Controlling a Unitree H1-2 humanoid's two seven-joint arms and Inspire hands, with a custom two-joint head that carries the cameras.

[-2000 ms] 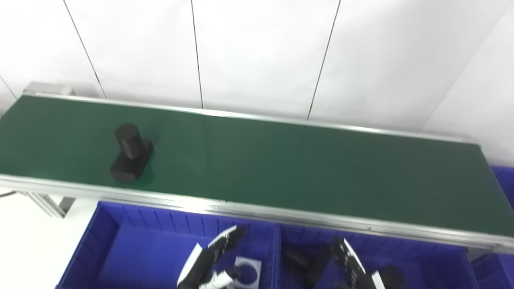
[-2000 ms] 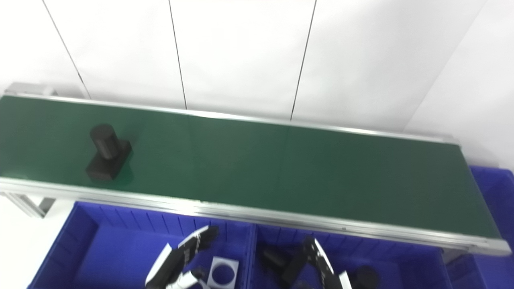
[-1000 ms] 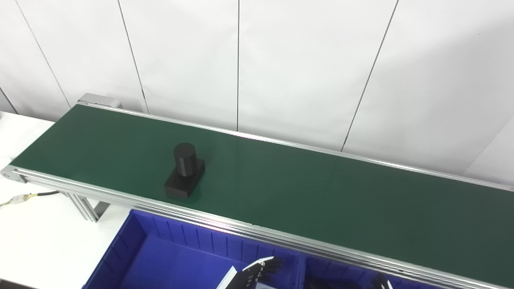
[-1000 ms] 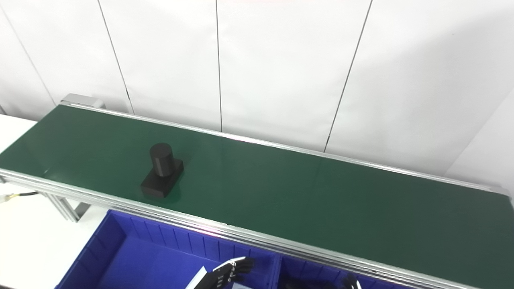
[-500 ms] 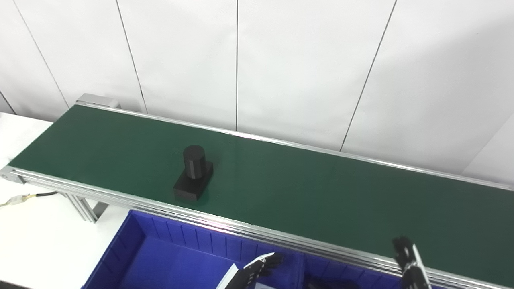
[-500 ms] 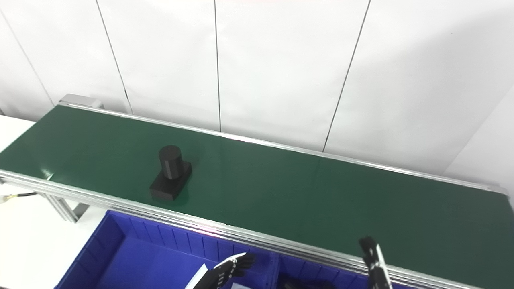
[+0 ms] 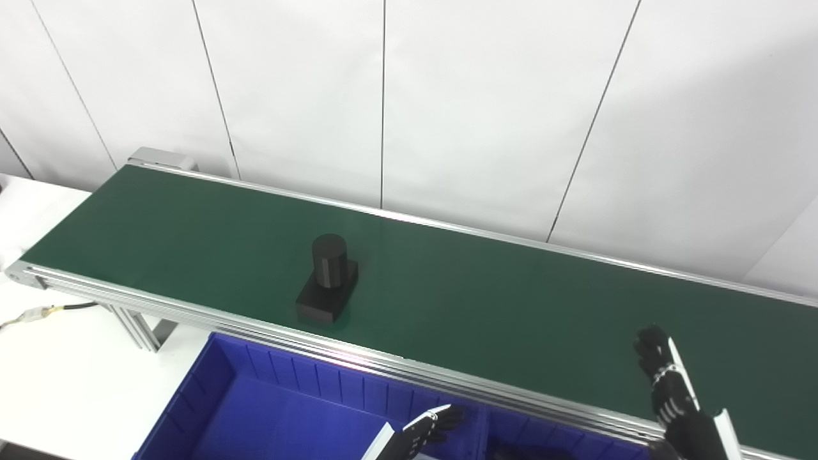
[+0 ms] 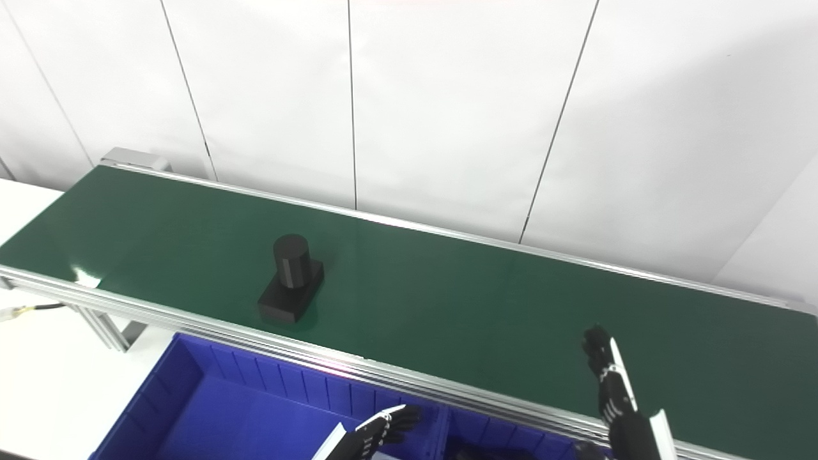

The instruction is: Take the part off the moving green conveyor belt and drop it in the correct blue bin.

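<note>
The right hand (image 7: 674, 393), black with white trim, stands raised over the near edge of the long green conveyor belt (image 7: 511, 300), fingers stretched upward and apart, holding nothing; it seems placed ahead of the part's path to wait for it. The left hand (image 7: 422, 434) hangs low over the blue plastic bin (image 7: 211, 390) at the near left, only its fingertips showing, so I cannot tell how wide it is; it looks idle. One part is on the belt: a black block with an upright black cylinder (image 7: 328, 278), well to the left of the right hand and near the belt's front rail. Two bins show, side by side under the rail; the right blue bin (image 8: 505, 441) is barely visible.
</note>
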